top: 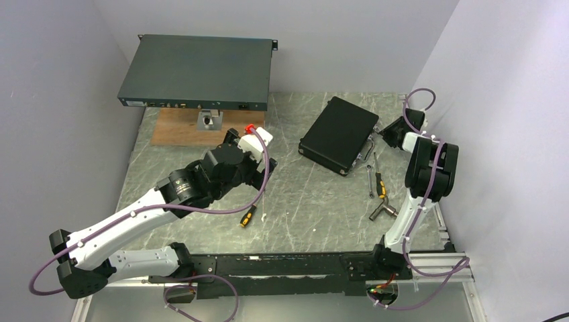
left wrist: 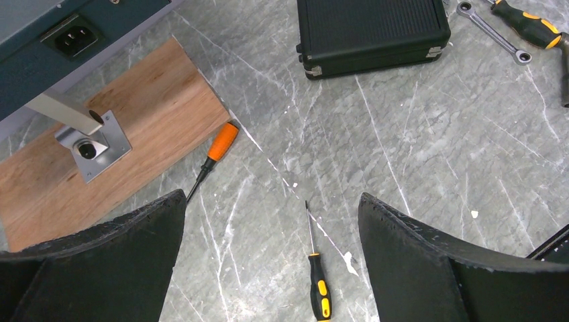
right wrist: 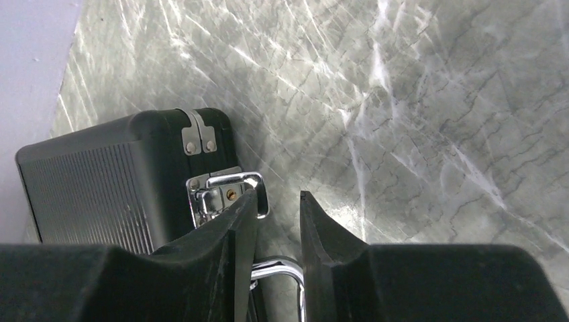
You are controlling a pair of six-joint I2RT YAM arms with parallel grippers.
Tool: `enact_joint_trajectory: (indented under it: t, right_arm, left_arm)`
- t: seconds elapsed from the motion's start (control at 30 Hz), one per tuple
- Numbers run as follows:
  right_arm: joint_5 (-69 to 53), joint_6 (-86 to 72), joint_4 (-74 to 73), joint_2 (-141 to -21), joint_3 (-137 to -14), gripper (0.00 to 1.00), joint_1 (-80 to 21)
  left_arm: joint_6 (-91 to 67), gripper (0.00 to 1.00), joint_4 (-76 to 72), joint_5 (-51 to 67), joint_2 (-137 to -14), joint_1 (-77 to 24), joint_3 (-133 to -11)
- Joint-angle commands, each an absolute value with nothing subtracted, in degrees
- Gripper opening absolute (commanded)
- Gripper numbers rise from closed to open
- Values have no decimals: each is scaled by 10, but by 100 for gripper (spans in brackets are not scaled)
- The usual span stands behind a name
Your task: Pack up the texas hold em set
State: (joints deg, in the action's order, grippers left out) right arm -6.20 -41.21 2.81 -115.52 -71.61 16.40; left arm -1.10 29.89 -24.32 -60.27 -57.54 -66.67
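The black textured case (top: 339, 134) lies closed on the marble table at the back right. It also shows in the left wrist view (left wrist: 372, 27) and the right wrist view (right wrist: 100, 181). My right gripper (top: 388, 131) is at the case's right side. Its jaws (right wrist: 278, 198) stand a narrow gap apart, the left fingertip against the chrome latch (right wrist: 225, 191), with the chrome handle (right wrist: 282, 268) crossing the gap lower down. My left gripper (top: 258, 168) hangs wide open and empty above the table (left wrist: 272, 261). Chips, card box and red token are out of view.
A dark-green rack unit (top: 198, 70) stands over a wooden board (top: 181, 127) at the back left. A black-yellow screwdriver (left wrist: 319, 285) and an orange-handled one (left wrist: 218, 147) lie below the left gripper. A wrench (top: 370, 178), a screwdriver (top: 380, 181) and a metal tool (top: 384, 211) lie near the right arm.
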Motion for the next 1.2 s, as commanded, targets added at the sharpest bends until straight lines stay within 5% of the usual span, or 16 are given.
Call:
enact_joint_trajectory:
  t: [0.0, 0.43, 0.77, 1.17]
  right_arm:
    - [-39, -400, 9, -1177, -721, 32, 170]
    - [36, -356, -65, -1112, -730, 37, 141]
    - [132, -304, -114, -831, -557, 52, 33]
    - [18, -229, -223, -479, -472, 81, -118]
  left_arm:
    - [-9, 99, 294, -247, -603, -578, -689]
    - [-8, 99, 296, -253, -603, -578, -690]
    - [-24, 100, 288, -236, -595, -579, -684]
    - [-54, 99, 217, -255, -469, -583, -629]
